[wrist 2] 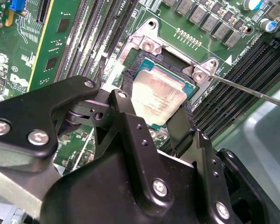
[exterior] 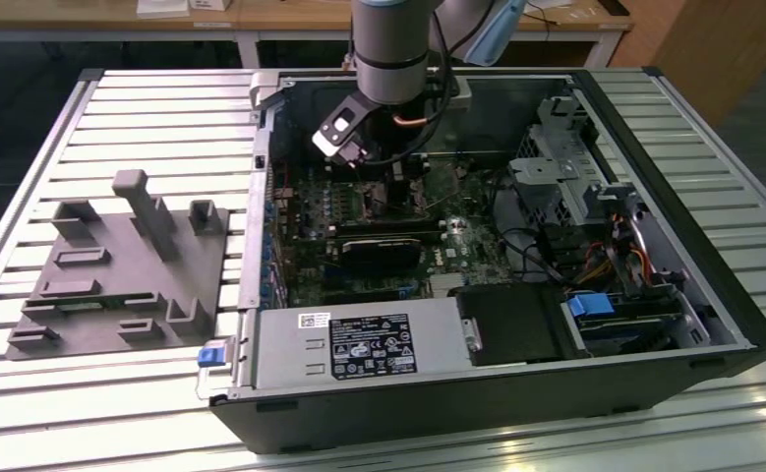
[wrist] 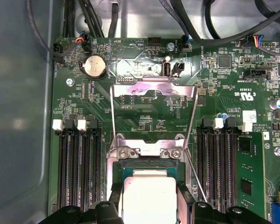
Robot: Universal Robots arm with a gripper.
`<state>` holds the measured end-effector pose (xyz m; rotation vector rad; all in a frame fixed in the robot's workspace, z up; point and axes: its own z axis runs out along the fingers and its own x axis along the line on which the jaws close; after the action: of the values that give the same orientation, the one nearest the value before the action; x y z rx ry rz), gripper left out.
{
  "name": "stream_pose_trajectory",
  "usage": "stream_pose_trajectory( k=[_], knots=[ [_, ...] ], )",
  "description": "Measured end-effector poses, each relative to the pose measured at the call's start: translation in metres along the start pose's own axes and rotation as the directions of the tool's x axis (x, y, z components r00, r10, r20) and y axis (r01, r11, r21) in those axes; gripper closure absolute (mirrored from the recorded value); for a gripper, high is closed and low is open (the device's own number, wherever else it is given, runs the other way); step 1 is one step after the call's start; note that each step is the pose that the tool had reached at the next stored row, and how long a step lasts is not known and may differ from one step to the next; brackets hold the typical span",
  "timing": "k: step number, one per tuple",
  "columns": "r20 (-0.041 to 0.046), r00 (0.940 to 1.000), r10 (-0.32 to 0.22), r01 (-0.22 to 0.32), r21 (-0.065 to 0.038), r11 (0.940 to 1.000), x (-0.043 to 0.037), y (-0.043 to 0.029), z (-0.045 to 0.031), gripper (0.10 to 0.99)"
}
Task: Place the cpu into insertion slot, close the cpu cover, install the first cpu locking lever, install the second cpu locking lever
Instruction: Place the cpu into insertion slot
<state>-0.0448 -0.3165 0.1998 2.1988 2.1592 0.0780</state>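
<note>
Green motherboard [wrist: 79, 100] surrounds the insertion slot [wrist: 149, 164], where the tool [wrist 2: 154, 112] clasps the cpu [wrist 2: 158, 95].

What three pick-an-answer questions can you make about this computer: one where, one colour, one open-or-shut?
1. Where is the cpu? A in a person's hand; B at the insertion slot; C on a plate.
2. What colour is the circuit board? A green; B red; C white.
3. The cpu cover is: A swung open; B shut over the cpu; C snapped in two.
Answers: B, its silver top shows inside the slot's rim; A, green shows between the parts; A, the frame stands up off the slot, leaving the cpu bare.
</note>
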Motion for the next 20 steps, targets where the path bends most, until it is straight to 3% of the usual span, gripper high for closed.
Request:
stream_pose_trajectory(
  k=[20],
  knots=[
    [0.003,1.0,-0.001,0.001,0.0,1.0,0.0,0.0007,0.0039,0.533]
  ],
)
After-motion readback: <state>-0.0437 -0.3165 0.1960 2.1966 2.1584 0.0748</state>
